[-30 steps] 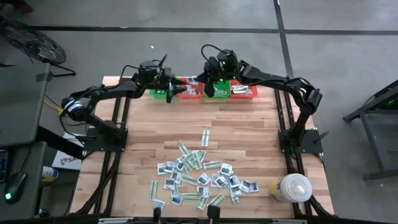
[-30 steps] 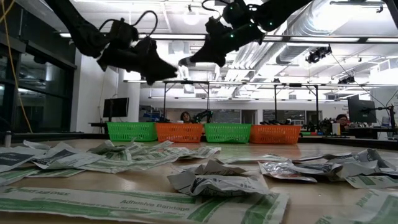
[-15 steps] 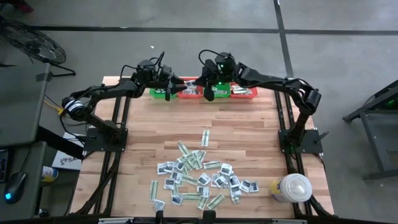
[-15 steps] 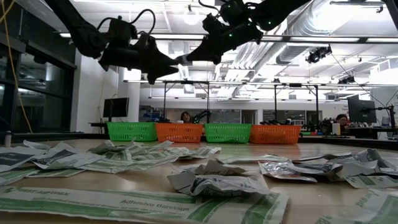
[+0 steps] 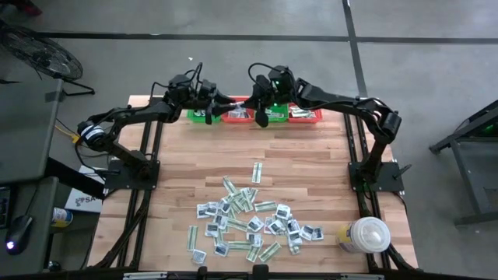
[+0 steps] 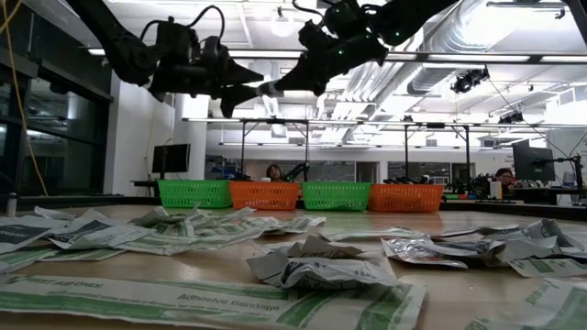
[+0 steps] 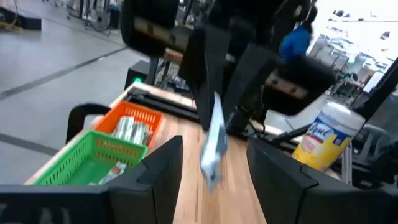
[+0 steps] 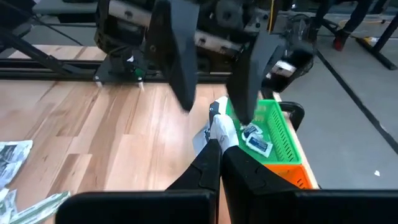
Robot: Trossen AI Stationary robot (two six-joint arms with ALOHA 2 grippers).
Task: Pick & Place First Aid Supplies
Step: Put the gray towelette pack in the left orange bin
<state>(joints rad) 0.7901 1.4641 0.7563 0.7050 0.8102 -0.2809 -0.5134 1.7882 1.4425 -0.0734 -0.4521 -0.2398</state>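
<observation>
A small white packet (image 8: 222, 129) hangs above the baskets (image 5: 302, 115), pinched in the right gripper (image 8: 219, 144). The left gripper (image 7: 208, 163), fingers apart, faces it without touching. The high and low views show the remaining packets (image 5: 250, 221) heaped near the table's (image 5: 303, 167) front.

Overhead, table-level, two facing wrist views

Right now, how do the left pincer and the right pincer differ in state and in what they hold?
The right pincer is shut on a small white packet, while the left pincer stands open, its fingers on either side of that packet without closing on it. The right pincer carries the packet; the left pincer holds nothing. Both hang in the air facing each other near the baskets at the table's far edge.
</observation>
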